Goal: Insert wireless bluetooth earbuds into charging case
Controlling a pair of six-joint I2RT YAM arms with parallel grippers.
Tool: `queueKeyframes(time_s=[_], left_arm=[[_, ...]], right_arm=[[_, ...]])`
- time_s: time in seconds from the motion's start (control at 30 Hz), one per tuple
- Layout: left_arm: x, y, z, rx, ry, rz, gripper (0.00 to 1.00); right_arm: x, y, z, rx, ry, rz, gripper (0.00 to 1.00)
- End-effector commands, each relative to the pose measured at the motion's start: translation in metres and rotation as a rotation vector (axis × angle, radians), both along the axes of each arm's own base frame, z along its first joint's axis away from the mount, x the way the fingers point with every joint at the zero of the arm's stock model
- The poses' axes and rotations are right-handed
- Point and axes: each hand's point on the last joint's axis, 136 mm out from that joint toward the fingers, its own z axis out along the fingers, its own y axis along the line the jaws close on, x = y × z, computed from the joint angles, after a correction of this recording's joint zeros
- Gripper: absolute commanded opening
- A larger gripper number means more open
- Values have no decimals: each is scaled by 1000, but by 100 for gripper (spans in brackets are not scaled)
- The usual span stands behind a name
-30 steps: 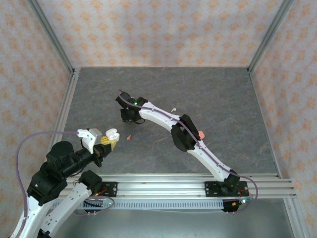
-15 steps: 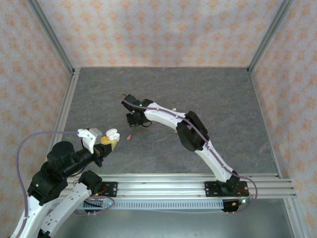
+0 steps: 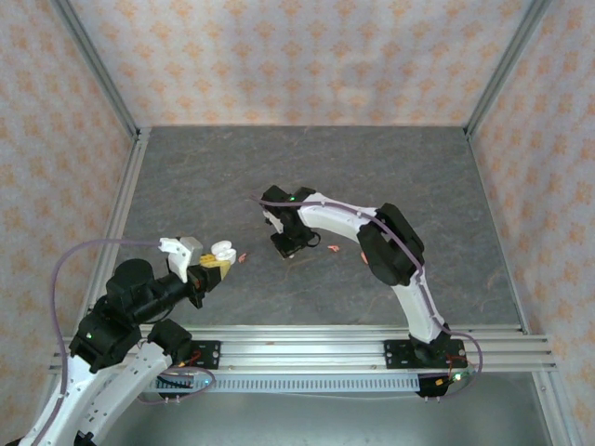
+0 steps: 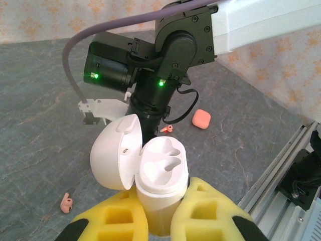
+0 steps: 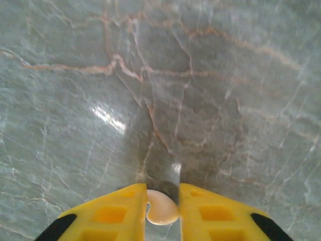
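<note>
**A:** Overhead first: how much room is there around the white charging case (image 3: 221, 251)?

**B:** Plenty. The left gripper (image 3: 209, 264) holds it up close to the front rail (image 3: 307, 336). Behind the case, the grey marbled table (image 3: 418, 186) runs open to the papered walls (image 3: 297, 56). The right gripper (image 3: 289, 245) hangs to the case's right, with a pink earbud (image 3: 244, 257) lying between them. Its jaws are too small to read here.

**A:** Left wrist?

**B:** The yellow fingers (image 4: 200, 216) are pressed on the case's body. The lid is swung open and two moulded sockets show. Beyond the case stands the right arm (image 4: 170, 55), with a second pink earbud (image 4: 167, 129) and a pink case (image 4: 201, 118) past it.

**A:** Right wrist?

**B:** The right gripper (image 5: 162, 195) is pinching a white earbud (image 5: 161, 211) above veined stone. Part of the earbud is hidden between the pads.
</note>
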Motion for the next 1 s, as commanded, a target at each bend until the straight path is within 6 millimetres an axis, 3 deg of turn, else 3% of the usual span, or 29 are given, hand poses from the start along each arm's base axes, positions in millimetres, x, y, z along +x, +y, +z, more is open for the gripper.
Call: queueKeyframes(time_s=[0.0, 0.2, 0.3, 0.4, 0.57, 0.73, 0.97], left_arm=[[2, -4, 12, -41, -33, -13, 0], [1, -2, 14, -33, -43, -7, 0], [0, -2, 13, -30, -45, -12, 0], [-1, -3, 11, -26, -36, -17, 0], [-2, -5, 7, -21, -29, -31, 0], [-1, -9, 8, -12, -35, -55, 0], [0, -11, 6, -3, -22, -64, 0]], right_arm=[[-20, -22, -1, -67, 105, -24, 36], [-1, -8, 58, 42, 30, -303, 45], [3, -13, 70, 88, -1, -499, 45], [0, -17, 68, 160, -6, -678, 45], [-5, -14, 47, 305, 43, -879, 44], [-10, -8, 25, 303, 78, -914, 43], [-9, -1, 11, 287, 96, -917, 37]])
